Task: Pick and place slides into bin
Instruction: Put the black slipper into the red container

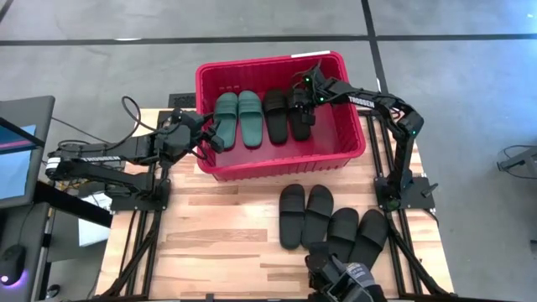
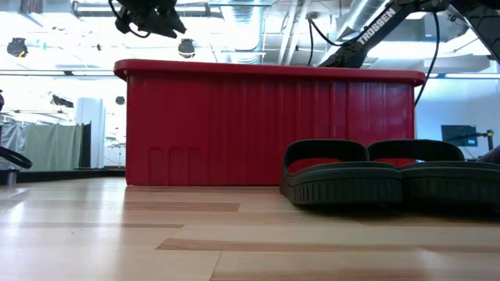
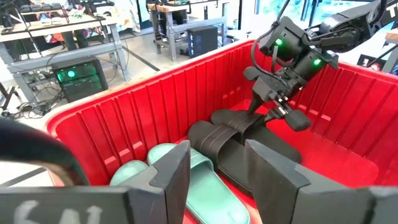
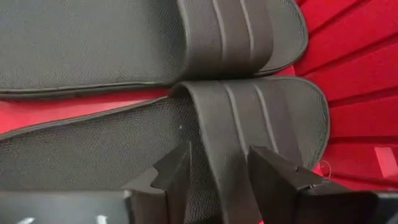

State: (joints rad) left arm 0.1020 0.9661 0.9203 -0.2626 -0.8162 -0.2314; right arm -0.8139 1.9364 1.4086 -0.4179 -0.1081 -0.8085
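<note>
The red bin [image 1: 277, 164] stands at the table's far side and also shows in the low view [image 2: 266, 125]. In it lie a green pair of slides [image 1: 238, 119] and a black pair [image 1: 288, 113], soles down on the floor. My right gripper [image 4: 224, 168] is open inside the bin, its fingers on either side of the strap [image 4: 242, 124] of the right black slide. My left gripper [image 3: 217, 152] is open and empty above the bin's near left corner [image 1: 214, 134]. Several black slides [image 1: 331, 222] lie side by side on the table's near right. My right gripper comes at the right black slide from above, with its open fingers [image 4: 177, 171] close on either side of the strap. I cannot tell whether they touch it. The slide lies flat on the bin's floor.
The black slides on the table [image 2: 391, 172] lie just in front of the bin's near wall. Bare wood [image 1: 218, 243] shows at the table's near left. A dark camera unit [image 1: 344, 281] sits at the near edge. A monitor [image 1: 17, 151] stands beyond the left edge.
</note>
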